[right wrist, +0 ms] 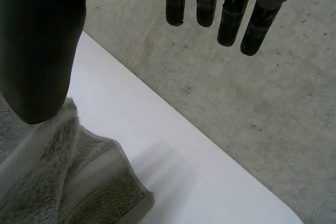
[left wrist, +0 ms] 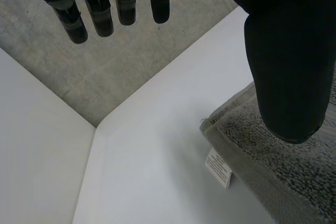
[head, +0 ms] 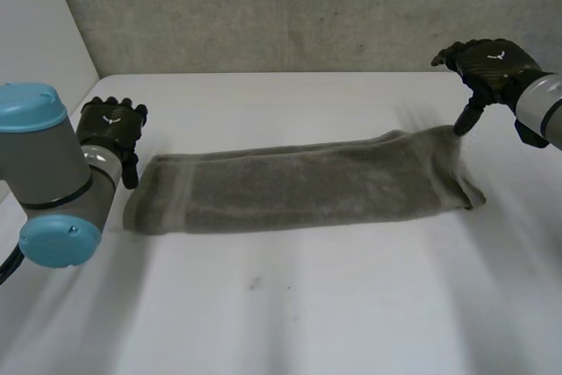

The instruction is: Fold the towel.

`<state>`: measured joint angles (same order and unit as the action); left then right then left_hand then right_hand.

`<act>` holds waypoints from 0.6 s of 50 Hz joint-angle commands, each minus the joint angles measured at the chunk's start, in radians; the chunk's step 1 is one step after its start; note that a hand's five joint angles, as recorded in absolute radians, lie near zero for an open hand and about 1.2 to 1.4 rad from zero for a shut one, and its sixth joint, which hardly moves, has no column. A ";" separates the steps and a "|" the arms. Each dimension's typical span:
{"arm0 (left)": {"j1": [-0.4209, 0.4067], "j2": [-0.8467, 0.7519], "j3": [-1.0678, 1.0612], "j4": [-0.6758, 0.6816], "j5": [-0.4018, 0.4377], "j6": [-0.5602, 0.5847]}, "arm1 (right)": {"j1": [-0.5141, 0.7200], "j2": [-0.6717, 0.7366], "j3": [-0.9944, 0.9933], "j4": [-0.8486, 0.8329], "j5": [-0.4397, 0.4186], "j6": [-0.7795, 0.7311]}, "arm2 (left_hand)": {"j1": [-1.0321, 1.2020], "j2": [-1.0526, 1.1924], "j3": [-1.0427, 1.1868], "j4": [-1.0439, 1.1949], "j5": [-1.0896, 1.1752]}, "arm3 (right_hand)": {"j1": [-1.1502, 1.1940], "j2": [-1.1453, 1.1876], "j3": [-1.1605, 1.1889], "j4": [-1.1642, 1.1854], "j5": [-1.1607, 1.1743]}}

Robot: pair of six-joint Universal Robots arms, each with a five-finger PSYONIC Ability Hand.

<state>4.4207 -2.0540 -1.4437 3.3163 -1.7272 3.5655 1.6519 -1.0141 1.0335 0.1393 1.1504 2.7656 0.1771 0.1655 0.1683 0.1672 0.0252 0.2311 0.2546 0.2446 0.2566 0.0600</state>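
Note:
A grey-green towel (head: 307, 186) lies folded into a long narrow strip across the white table (head: 307, 305). My left hand (head: 112, 125) hovers just beyond the strip's left end, open, with straight fingers (left wrist: 100, 9) and the thumb (left wrist: 286, 51) above the towel's corner (left wrist: 283, 177); a white label (left wrist: 219, 167) sticks out from that edge. My right hand (head: 490, 63) is raised over the strip's right end, open and holding nothing. Its thumb (right wrist: 37, 40) points down close to the slightly rumpled end of the towel (right wrist: 58, 182), and its fingers (right wrist: 231, 14) are spread away from the cloth.
A grey concrete wall (head: 290, 6) runs along the table's far edge, and a white side panel (head: 35, 24) stands at the left. Bare table surface stretches in front of the towel and behind it.

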 commanded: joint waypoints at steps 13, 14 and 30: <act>0.009 0.044 -0.093 0.051 0.001 -0.001 | -0.037 -0.161 0.442 -0.135 -0.032 -0.178 | -0.003 0.009 0.006 0.007 -0.025 | 0.095 0.071 0.081 0.069 0.091; 0.009 0.044 -0.099 0.057 0.001 -0.001 | -0.046 -0.161 0.474 -0.159 -0.029 -0.201 | -0.003 0.009 0.006 0.007 -0.025 | 0.109 0.086 0.096 0.084 0.106; 0.005 0.040 -0.138 0.098 0.001 0.001 | -0.092 -0.046 0.559 -0.354 -0.001 -0.219 | -0.003 0.009 0.006 0.007 -0.025 | 0.165 0.142 0.152 0.140 0.162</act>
<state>4.4272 -2.0122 -1.5762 3.4118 -1.7257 3.5661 1.5595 -1.1021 1.6110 -0.1999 1.1371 2.5420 0.1771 0.1651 0.1683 0.1672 0.0259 0.3914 0.3710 0.3867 0.3951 0.2308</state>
